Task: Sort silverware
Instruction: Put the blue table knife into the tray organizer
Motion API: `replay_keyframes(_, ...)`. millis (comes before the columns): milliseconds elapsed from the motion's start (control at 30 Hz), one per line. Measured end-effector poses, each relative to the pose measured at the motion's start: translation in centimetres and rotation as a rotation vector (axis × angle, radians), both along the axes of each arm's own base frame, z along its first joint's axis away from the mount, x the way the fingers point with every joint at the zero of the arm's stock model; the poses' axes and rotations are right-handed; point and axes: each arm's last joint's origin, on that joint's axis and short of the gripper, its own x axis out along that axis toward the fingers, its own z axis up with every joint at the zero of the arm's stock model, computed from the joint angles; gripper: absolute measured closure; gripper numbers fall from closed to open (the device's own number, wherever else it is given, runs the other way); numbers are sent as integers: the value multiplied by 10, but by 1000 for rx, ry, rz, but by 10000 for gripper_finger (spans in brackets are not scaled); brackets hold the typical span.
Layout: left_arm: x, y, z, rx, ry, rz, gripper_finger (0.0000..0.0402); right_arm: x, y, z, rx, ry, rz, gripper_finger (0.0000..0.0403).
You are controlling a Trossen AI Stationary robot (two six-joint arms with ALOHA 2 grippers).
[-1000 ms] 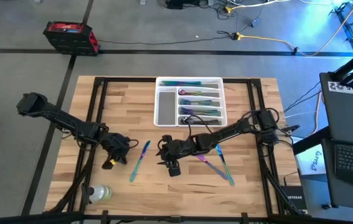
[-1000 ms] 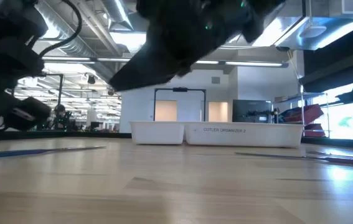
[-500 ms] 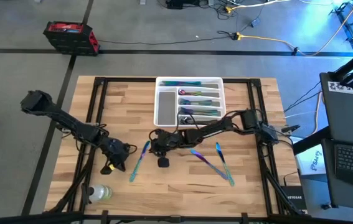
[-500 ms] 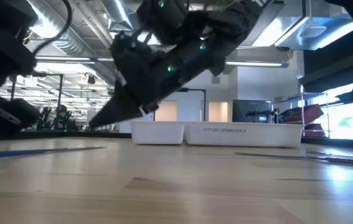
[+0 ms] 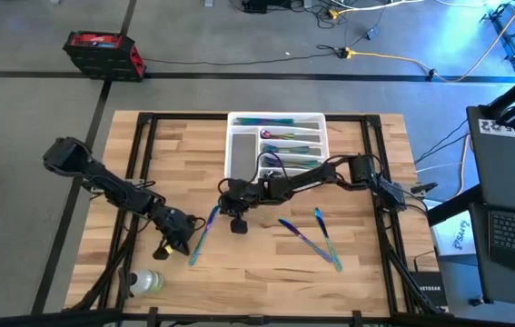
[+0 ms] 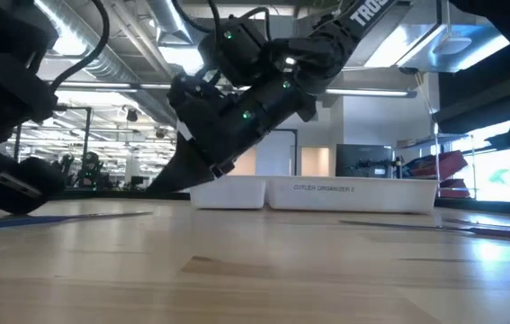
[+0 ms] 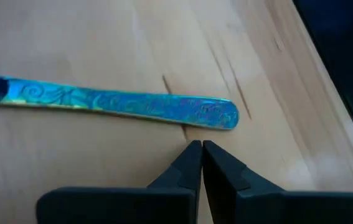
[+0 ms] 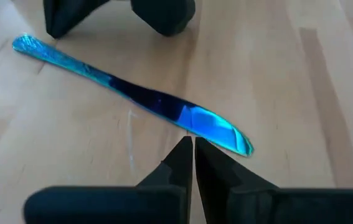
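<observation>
Both grippers pinched together, holding nothing: left gripper (image 5: 183,247) tips sit just beside the handle end of the blue knife (image 5: 203,234) lying flat on the table (image 5: 366,272), right gripper (image 5: 223,208) at its blade end. More silverware (image 5: 310,238) lies toward 3 o'clock, the rest in the tray (image 5: 239,159) at 12. Risk: closed fingers push the thin knife, sliding or spinning it away instead of gripping
</observation>
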Motion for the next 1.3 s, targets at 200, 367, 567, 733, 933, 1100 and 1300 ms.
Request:
replay_keyframes(200,21,1,5,51,-106,-70,402,-1,0,1,-2,6,2,402)
replay_keyframes(367,50,4,7,133,-279,-155,402,-5,20,21,-102,-23,52,402)
replay_keyframes(567,74,8,12,160,-352,-224,402,-27,41,51,-337,92,-76,402)
replay_keyframes(733,75,12,27,296,-447,-168,402,-38,53,67,-324,115,-134,403)
replay_keyframes(933,64,22,56,465,-491,-29,402,-42,75,68,-306,94,-123,403)
replay_keyframes(1100,41,35,68,654,-381,5,402,-41,76,66,-216,69,-171,403)
replay_keyframes(1300,19,52,47,700,-134,14,402,-21,87,60,47,-92,-56,403)
